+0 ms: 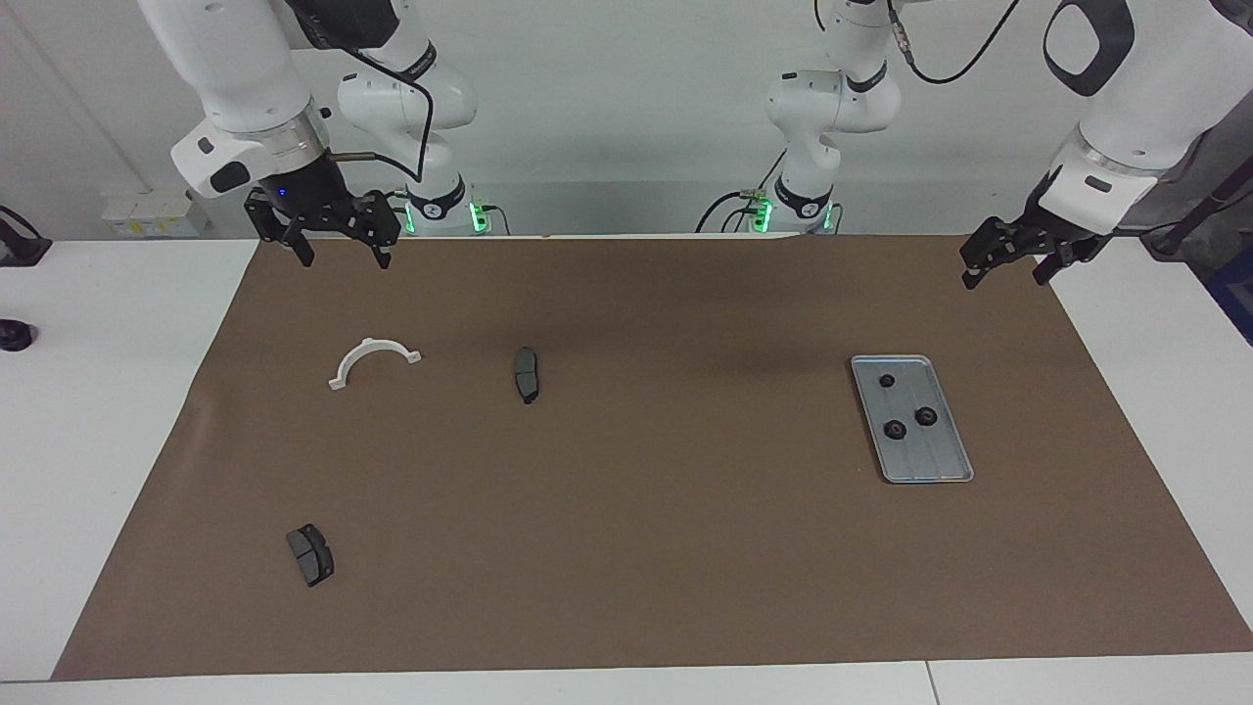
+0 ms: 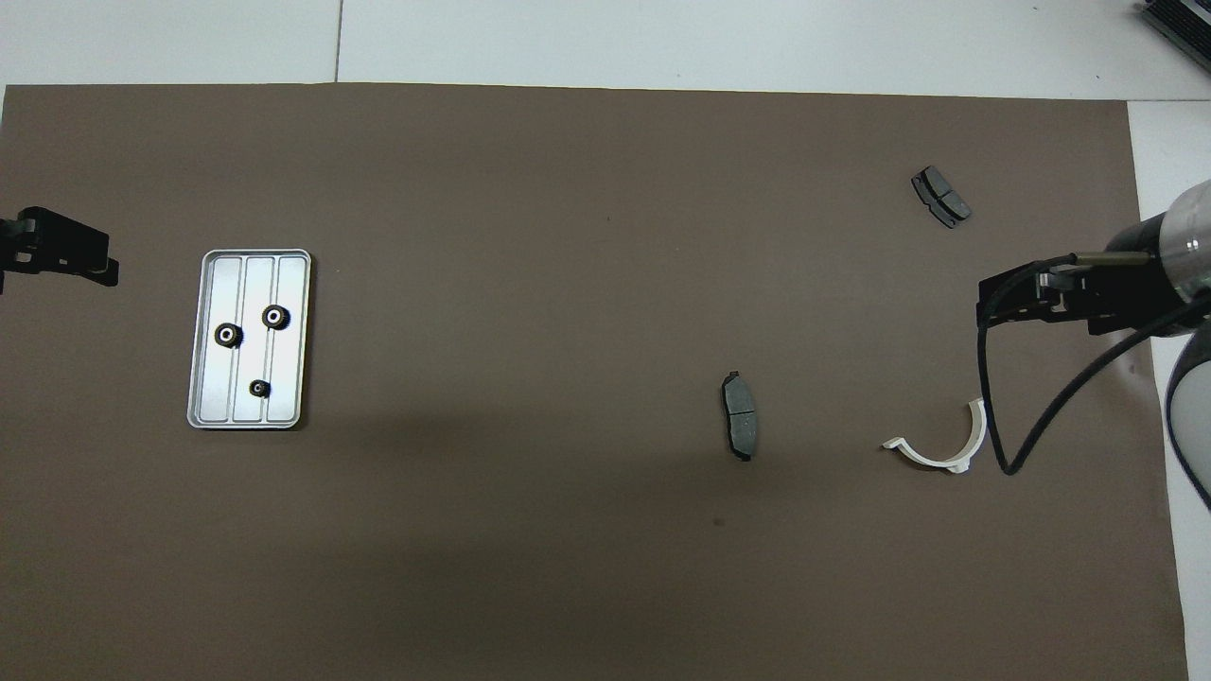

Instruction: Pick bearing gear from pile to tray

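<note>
Facing view, left to right: right gripper (image 1: pixel 336 247) upper left, jaws spread, empty, raised over the brown mat (image 1: pixel 626 548) edge; white half-ring bracket (image 1: pixel 373 361) below it; brake pad (image 1: pixel 310 554) lower left; second brake pad (image 1: pixel 527 374) mid-frame; silver tray (image 1: pixel 938 466) right of centre holds three black gears (image 1: pixel 926 416), all apart from each other; left gripper (image 1: pixel 1009 265) upper right, jaws spread, empty, above the mat's corner

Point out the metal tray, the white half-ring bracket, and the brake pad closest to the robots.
tray (image 2: pixel 289 416): overhead view, bare floor near its rim.
white bracket (image 1: pixel 370 349): facing view, top of its arc.
brake pad (image 1: pixel 527 374): facing view, middle of its face.
</note>
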